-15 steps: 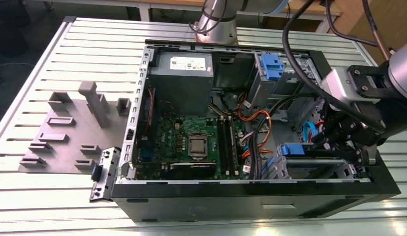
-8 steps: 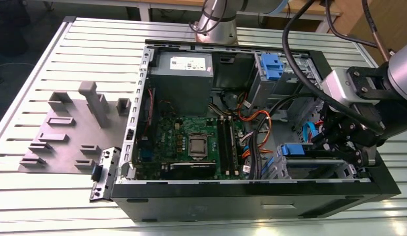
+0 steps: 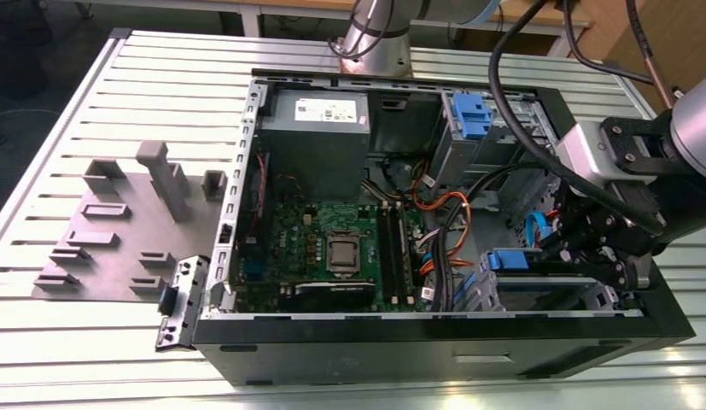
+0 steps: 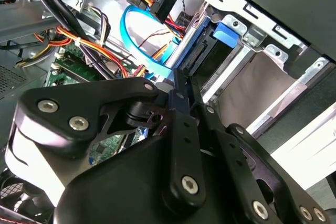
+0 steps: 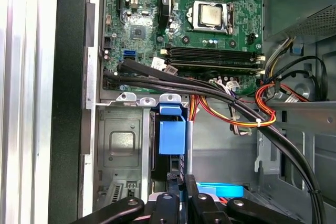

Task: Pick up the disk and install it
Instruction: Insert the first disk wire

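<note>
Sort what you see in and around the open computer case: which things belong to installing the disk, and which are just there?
Job:
- disk, sitting in the drive cage
- gripper, beside the disk

Just there:
- motherboard
- power-supply box
- second blue-handled carrier
- grey fixture blocks on the table

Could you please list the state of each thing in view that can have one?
computer case: lying on its side, side panel off, interior exposed.
disk: standing on edge in the drive cage, blue handle showing.
gripper: right at the disk's near end; jaws narrowly set, grip unclear.
other blue drive carrier: seated in the upper bay.
CPU socket: latched, no cooler fitted.
</note>
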Motion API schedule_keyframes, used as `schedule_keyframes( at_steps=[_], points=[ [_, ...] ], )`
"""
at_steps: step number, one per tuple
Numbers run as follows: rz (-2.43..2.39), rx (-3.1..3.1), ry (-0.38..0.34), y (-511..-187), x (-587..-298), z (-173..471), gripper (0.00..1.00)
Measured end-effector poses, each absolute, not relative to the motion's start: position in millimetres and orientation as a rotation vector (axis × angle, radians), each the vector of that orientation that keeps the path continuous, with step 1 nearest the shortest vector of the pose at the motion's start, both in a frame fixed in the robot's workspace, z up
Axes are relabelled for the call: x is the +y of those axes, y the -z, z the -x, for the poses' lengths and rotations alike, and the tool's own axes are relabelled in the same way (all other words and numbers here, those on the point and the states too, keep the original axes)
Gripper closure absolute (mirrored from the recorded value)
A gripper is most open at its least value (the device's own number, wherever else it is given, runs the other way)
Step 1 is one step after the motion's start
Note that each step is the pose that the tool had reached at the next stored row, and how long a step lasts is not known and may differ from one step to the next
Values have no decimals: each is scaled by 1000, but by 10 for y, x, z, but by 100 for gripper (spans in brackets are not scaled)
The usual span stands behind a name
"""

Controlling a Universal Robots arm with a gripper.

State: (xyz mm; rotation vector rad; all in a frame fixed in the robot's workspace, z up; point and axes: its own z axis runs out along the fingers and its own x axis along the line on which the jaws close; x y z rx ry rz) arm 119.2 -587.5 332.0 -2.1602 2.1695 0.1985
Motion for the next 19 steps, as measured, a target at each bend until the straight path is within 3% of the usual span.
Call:
schedule_keyframes(
  at_steps=[19],
  points=[
    [2160,2169,-199,-3280,-5876,-1192,83]
  ],
)
